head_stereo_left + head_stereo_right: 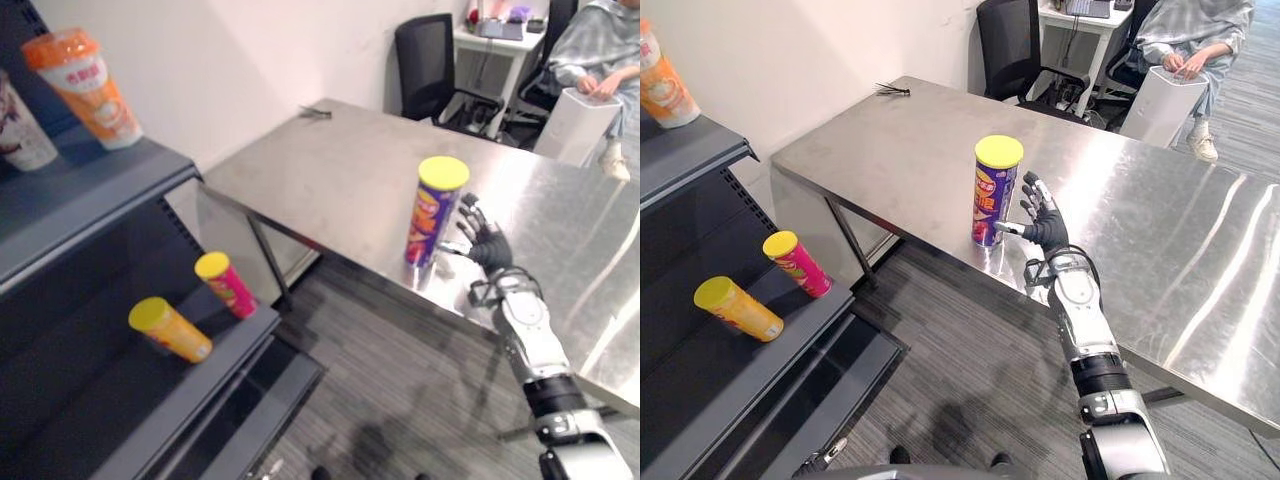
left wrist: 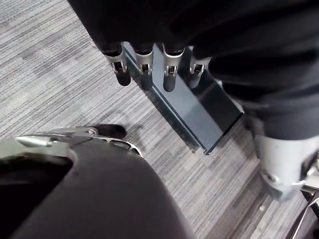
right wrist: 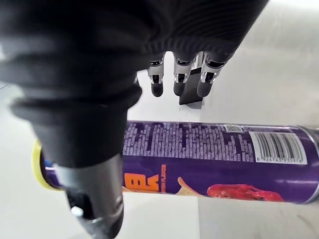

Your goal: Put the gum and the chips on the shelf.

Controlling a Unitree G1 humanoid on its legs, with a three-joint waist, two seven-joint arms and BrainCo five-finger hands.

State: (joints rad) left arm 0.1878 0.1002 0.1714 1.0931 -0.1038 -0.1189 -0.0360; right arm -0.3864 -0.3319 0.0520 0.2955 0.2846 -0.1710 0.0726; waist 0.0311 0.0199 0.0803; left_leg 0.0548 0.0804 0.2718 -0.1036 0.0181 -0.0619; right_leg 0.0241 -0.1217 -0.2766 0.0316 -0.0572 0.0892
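One tall purple yellow-lidded chips can point(image 1: 995, 195) stands near the steel table point(image 1: 890, 140) edge at nine o'clock of the right hand point(image 1: 1050, 232), fingers point(image 1: 1038, 200) spread, unclosed; a clumsy nudge might topple it off.

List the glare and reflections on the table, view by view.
Left eye view: pale glare streaks on the table to the right of the right hand; the can is mirrored faintly at its base. Right eye view: the same streaks across the table's right half. Right wrist view: table bright white behind the can.
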